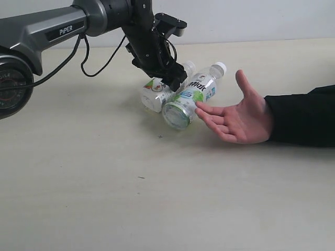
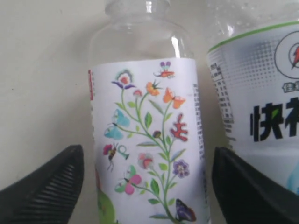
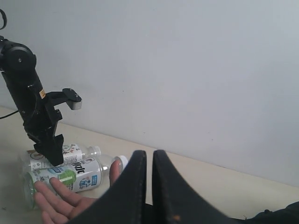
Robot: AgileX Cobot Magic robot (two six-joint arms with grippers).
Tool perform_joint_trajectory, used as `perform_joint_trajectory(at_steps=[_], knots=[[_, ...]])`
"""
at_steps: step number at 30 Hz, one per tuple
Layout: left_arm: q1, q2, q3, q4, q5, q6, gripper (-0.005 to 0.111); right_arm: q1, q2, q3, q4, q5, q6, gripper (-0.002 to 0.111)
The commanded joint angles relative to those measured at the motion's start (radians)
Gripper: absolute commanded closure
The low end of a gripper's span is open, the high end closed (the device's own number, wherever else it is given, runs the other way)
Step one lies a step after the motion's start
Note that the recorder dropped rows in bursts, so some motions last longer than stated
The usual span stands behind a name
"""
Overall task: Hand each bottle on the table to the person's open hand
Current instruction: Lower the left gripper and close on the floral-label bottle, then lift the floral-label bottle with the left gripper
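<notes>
Clear plastic marks both bottles, which lie on their sides just beside each other near the middle of the cream table (image 1: 104, 198), caps pointing toward 1 o'clock in the exterior view. The floral-label bottle (image 1: 155, 95) sits on the 9 o'clock side. The green-label bottle (image 1: 189, 98), with a white cap, lies at its 3 o'clock.

The left arm (image 1: 47, 31) comes in from 10 o'clock and bends down over the pair. The left fingers (image 1: 175, 78) stand spread wide, straddling the floral-label bottle (image 2: 145, 140). In the left wrist view one finger (image 2: 46, 186) is set clear of the label with bare table showing between. The other sits in the narrow space beside the green-label bottle (image 2: 261, 93). They have no grip on it.

At 4 o'clock from the bottles lies the open hand (image 1: 238, 117), palm up and thumb raised, on the end of a black sleeve (image 1: 303, 115) that enters from 3 o'clock. Its fingertips reach the base end of the green-label bottle and appear to touch it.

The right fingers (image 3: 135, 186) are pressed almost together and hold nothing. They are raised well apart from the bottles, looking across the table toward the hand (image 3: 60, 200) and a plain pale wall (image 3: 196, 70).
</notes>
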Motion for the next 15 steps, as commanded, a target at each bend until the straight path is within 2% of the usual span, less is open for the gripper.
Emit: perform_joint_trajectory(at_steps=[1, 15], knots=[[-0.001, -0.004, -0.008, 0.005, -0.008, 0.002, 0.028, 0.001, -0.005, 0.004, 0.004, -0.003, -0.001, 0.101], [0.002, 0.000, -0.008, 0.012, -0.008, 0.002, 0.029, 0.001, -0.005, 0.004, 0.004, -0.003, -0.001, 0.101]])
